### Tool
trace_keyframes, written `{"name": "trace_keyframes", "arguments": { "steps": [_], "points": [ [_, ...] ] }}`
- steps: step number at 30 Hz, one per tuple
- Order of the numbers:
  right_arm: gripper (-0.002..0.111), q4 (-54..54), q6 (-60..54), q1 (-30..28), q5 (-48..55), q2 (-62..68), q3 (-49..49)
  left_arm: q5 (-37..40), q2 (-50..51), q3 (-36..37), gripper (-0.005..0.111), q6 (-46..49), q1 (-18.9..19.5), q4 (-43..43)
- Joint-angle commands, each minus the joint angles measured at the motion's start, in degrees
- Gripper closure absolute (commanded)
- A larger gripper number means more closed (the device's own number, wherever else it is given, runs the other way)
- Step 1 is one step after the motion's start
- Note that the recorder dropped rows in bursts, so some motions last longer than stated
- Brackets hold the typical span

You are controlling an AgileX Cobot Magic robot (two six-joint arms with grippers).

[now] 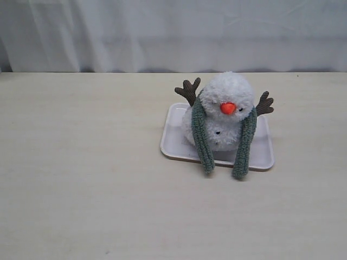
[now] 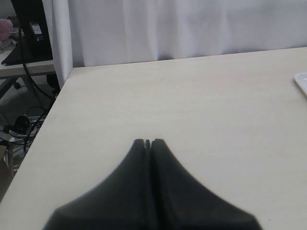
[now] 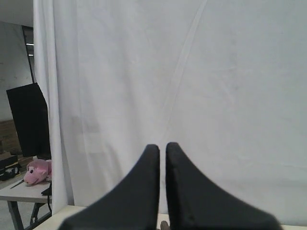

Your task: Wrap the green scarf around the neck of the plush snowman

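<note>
White curtain (image 1: 173, 32) hangs behind a pale table (image 1: 81, 189), and on it the plush snowman (image 1: 227, 97) sits upright in a white tray (image 1: 171, 135). The green scarf (image 1: 199, 135) already lies around the back of its neck, both ends hanging down the front, one on each side of the nose, with the tips over the tray's near rim. To my eye the draping is done, and the task is finished or nearly so; all that could remain is crossing one end over the other. That would call for a tool to open, come down to a hanging end, pinch the soft knit and carry it across without tipping the toy. The left tool (image 2: 147, 142) has its fingers pressed together over bare table, holding nothing, well apart from the snowman, with only a corner of the tray (image 2: 302, 81) in its camera. The right tool (image 3: 162, 147) is raised toward the curtain, fingers all but together, empty, touching nothing.
</note>
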Motion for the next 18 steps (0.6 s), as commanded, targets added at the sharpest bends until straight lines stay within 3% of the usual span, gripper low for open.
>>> {"name": "trace_keyframes", "arguments": {
  "steps": [1, 18],
  "points": [
    [0.104, -0.44, 0.17, 0.03, 0.11, -0.27, 0.16, -0.69, -0.12, 0.09, 0.107, -0.11, -0.29, 0.04],
    [0.104, -0.44, 0.17, -1.17, 0.44, -5.87, 2.81, -0.69, -0.12, 0.09, 0.107, -0.11, -0.29, -0.06]
  ]
}}
